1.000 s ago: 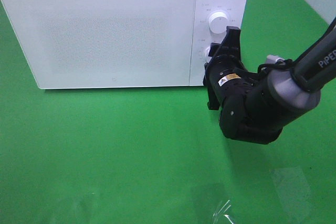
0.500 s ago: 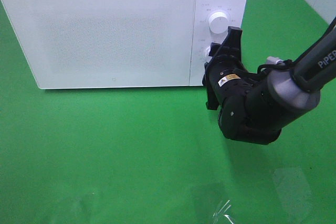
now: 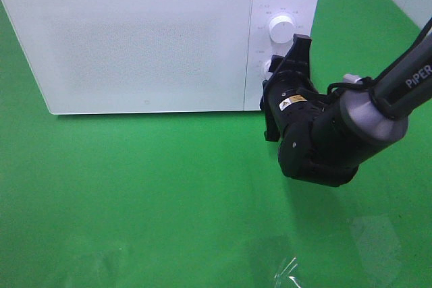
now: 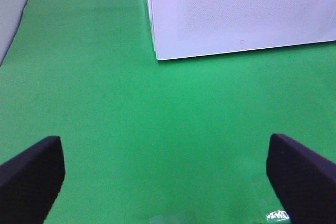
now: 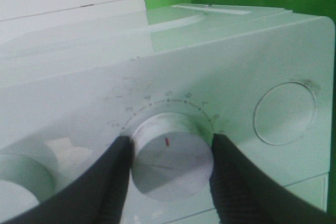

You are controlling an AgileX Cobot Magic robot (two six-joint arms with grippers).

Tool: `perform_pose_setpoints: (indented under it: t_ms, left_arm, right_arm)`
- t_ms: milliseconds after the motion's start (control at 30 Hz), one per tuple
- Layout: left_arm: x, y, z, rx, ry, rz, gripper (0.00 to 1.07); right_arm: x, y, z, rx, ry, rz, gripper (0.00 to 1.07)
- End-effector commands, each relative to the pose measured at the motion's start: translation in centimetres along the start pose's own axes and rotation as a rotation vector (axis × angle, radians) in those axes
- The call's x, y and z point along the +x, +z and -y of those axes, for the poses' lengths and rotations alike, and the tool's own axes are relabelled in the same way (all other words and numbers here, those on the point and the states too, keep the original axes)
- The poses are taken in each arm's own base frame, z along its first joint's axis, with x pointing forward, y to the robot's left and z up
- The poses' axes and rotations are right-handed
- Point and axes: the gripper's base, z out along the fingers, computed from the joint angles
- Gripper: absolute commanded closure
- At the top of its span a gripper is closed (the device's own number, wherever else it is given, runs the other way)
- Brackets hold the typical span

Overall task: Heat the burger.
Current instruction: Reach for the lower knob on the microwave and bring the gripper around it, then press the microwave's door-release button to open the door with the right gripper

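Burger out of sight in every view; the microwave [image 3: 148, 38] door [image 3: 135, 45] is shut and frosted, so I cannot tell where it lies or how it sits relative to either tool. Right tool [image 5: 170, 144] is narrowed onto the lower knob [image 5: 170, 166], a finger pressed to each side. The upper knob [image 3: 280, 28] sits just above, untouched. The right arm [image 3: 405, 79] runs off the high view's edge. Green surface [image 3: 135, 200] spreads broadly before the microwave. Left tool [image 4: 163, 148] is spread wide over bare green, gripping nothing, its fingers cut by the frame.
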Motion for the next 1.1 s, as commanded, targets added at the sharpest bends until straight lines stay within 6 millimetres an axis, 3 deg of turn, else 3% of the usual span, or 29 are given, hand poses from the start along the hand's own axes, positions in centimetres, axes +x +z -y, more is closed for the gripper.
perform_pose_setpoints:
  t_ms: [33,133,167,200,267,333,767,1100]
  left_arm:
    - [0.2,-0.2,0.1,-0.004,-0.004,0.023,0.03]
    - [0.2,-0.2,0.1,-0.004,-0.004,0.023,0.03]
    - [0.2,-0.2,0.1,-0.004,-0.004,0.023,0.03]
    - [0.2,-0.2,0.1,-0.004,-0.004,0.023,0.03]
    - [0.2,-0.2,0.1,-0.004,-0.004,0.023,0.03]
    - [0.2,-0.2,0.1,-0.004,-0.004,0.023,0.03]
    - [0.2,-0.2,0.1,-0.004,-0.004,0.023,0.03]
    - [0.2,-0.2,0.1,-0.004,-0.004,0.023,0.03]
  right_arm:
    - [1.5,0.5,-1.8,-0.101,-0.036,-0.076,0.67]
    - [1.5,0.5,-1.8,-0.1,-0.041,-0.073,0.64]
    - [1.4,0.4,-1.7,-0.098,-0.051,-0.072,0.56]
    - [1.4,0.4,-1.7,-0.098,-0.051,-0.072,0.56]
    - [1.4,0.2,-1.3,-0.055,-0.07,-0.079,0.41]
    - [1.3,0.0,-1.3,-0.038,-0.086,-0.082,0.37]
    - [0.3,-3.4,-1.5,0.154,-0.303,-0.227,0.35]
    - [0.7,-6.1,-3.6,0.278,-0.801,-0.458,0.35]
